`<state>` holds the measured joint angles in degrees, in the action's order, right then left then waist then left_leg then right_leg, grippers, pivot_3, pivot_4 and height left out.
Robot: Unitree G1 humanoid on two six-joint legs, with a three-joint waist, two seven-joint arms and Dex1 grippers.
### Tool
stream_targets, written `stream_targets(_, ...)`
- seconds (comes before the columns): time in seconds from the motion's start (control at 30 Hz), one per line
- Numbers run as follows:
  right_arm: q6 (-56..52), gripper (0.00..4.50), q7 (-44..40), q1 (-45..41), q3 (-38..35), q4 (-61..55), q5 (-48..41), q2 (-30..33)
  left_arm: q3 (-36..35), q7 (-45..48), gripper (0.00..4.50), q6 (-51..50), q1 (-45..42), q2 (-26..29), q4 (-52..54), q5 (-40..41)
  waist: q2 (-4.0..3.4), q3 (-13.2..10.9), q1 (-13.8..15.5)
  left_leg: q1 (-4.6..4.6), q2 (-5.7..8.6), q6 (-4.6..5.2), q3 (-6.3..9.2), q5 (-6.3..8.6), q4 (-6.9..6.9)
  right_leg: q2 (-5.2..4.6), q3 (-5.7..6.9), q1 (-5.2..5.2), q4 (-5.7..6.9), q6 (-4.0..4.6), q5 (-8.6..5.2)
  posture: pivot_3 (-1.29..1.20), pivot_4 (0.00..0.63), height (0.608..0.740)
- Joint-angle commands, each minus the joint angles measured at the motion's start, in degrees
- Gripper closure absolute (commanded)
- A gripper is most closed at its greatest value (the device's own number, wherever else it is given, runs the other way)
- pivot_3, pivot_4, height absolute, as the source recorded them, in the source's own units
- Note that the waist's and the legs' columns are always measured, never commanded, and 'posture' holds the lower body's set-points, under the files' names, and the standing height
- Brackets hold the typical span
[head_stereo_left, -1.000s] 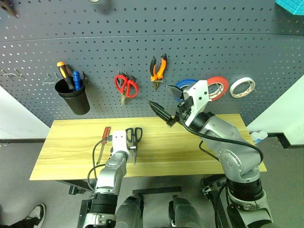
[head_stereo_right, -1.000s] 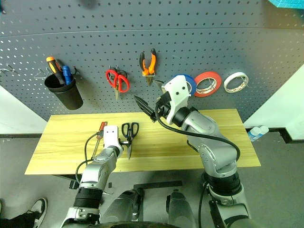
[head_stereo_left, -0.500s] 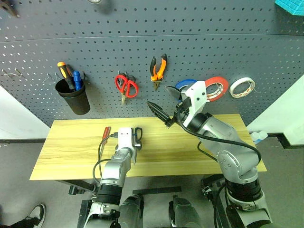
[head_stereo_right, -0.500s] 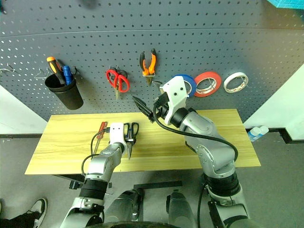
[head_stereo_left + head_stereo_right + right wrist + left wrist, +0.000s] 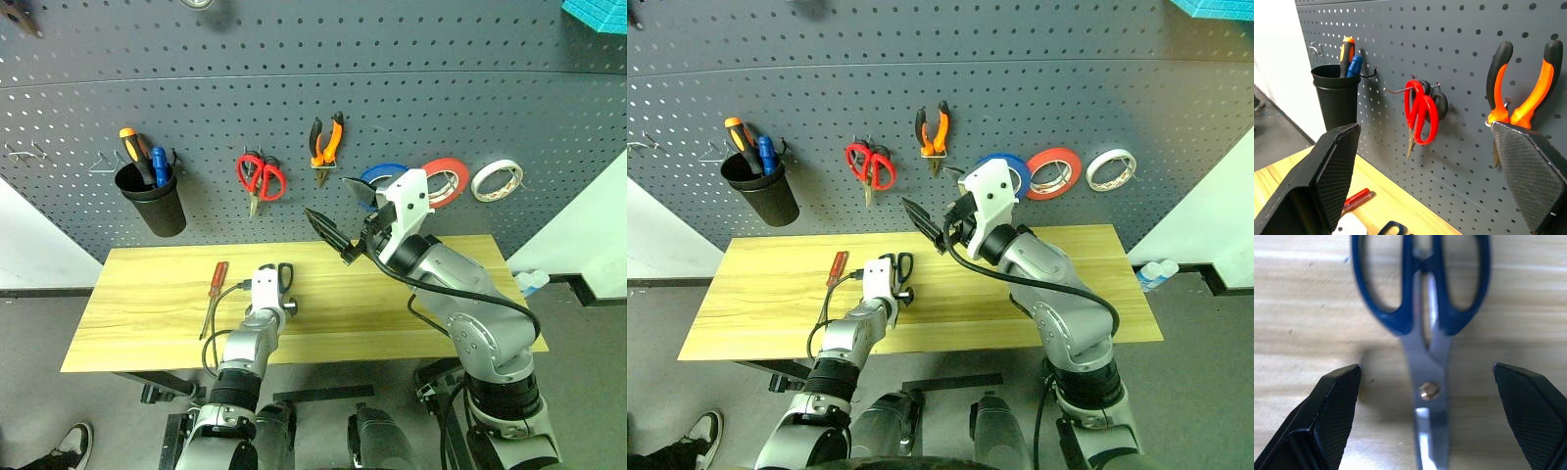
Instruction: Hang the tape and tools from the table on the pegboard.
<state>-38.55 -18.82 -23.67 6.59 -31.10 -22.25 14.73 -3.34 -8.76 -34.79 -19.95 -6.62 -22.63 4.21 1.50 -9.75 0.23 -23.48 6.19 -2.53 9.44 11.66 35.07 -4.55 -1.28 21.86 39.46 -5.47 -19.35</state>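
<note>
- While the pegboard (image 5: 294,108) spans the whole wall behind the counter (image 5: 147,294), both hands are spread and hold nothing.
- That counter of pale yellowish planks lies under the left hand (image 5: 1425,396) and below the raised right hand (image 5: 331,235).
- Up on the pegboard, off to the far left of the left hand, a black cup (image 5: 152,201) hangs with an orange-handled screwdriver (image 5: 130,147) and a blue-handled screwdriver (image 5: 157,162) standing in it.
- Just beyond the right hand, on its right side, the blue tape (image 5: 377,176) hangs on the board, with a red-orange roll (image 5: 448,176) beside it and a white roll (image 5: 496,179) further right.
- Above the right hand's fingers (image 5: 1528,171), the orange-and-black pliers (image 5: 327,142) hang on a hook, handles up.
- Left of the pliers and above the left hand, red-handled scissors (image 5: 260,178) hang on another hook.
- The dark blue-handled scissors (image 5: 1420,298) lie flat on the counter directly ahead of the left hand, blades pointing back between its two fingers (image 5: 1332,411), which stand on either side of the pivot and apart from it; the handle loops lie just beyond the fingertips.
- The red-handled screwdriver (image 5: 215,289) lies on the counter just to the left of the left hand, shaft pointing toward the near edge.
</note>
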Motion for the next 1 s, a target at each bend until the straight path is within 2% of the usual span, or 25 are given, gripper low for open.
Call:
stream_targets(0.03,0.22,0.03,0.13,-0.22,0.21,-2.74,0.04,0.07,-1.38,-0.3,0.0,1.6,-0.91,0.46,-0.77,0.24,-0.01,0.0,0.0,0.0,0.0,0.01,0.0,0.0,0.01,0.0,0.0,0.0,0.0,-0.01,0.02,0.0,0.119,0.74)
stream_targets(0.27,-0.46,0.03,0.17,-0.27,-0.03,-3.09,-0.22,0.17,-2.96,0.4,0.0,3.13,-2.07,0.84,-4.1,0.8,-0.12,0.09,-0.03,0.0,0.0,0.02,0.0,0.01,0.01,0.0,0.0,-0.01,0.0,-0.01,0.05,0.0,0.122,0.74)
stream_targets(0.57,-2.7,0.03,-0.19,0.17,0.25,-4.42,-1.1,0.91,-1.33,0.8,0.0,3.45,-3.66,1.33,-7.95,-0.75,-0.24,0.31,-0.12,0.0,0.0,0.03,0.0,0.01,0.02,0.0,0.0,-0.02,0.0,-0.02,0.06,-0.01,0.117,0.74)
stream_targets(0.63,-4.32,0.03,-1.29,1.05,0.23,-5.35,-1.7,2.46,-0.83,0.76,0.0,3.13,-3.6,1.15,-7.93,-1.02,-0.25,0.33,-0.12,0.0,0.01,0.03,0.01,0.01,0.03,0.0,0.0,-0.03,0.0,-0.02,0.06,-0.02,0.117,0.74)
stream_targets(0.87,-12.52,0.03,-9.64,9.55,0.06,-11.79,-6.5,15.32,-0.15,0.56,0.0,1.85,-2.5,0.61,-7.16,-1.51,-0.27,0.35,0.11,0.01,0.04,0.14,0.0,0.08,0.08,-0.04,0.02,-0.13,-0.13,-0.08,0.09,-0.03,0.123,0.74)
stream_targets(1.0,-13.13,0.03,-11.08,11.1,-0.62,-12.87,-7.51,18.25,-0.24,0.44,0.0,1.3,-2.32,0.62,-7.12,-1.55,-0.32,0.38,-0.18,0.06,0.02,0.14,-0.01,0.09,0.08,-0.02,0.02,-0.19,-0.13,-0.09,0.09,-0.03,0.124,0.74)
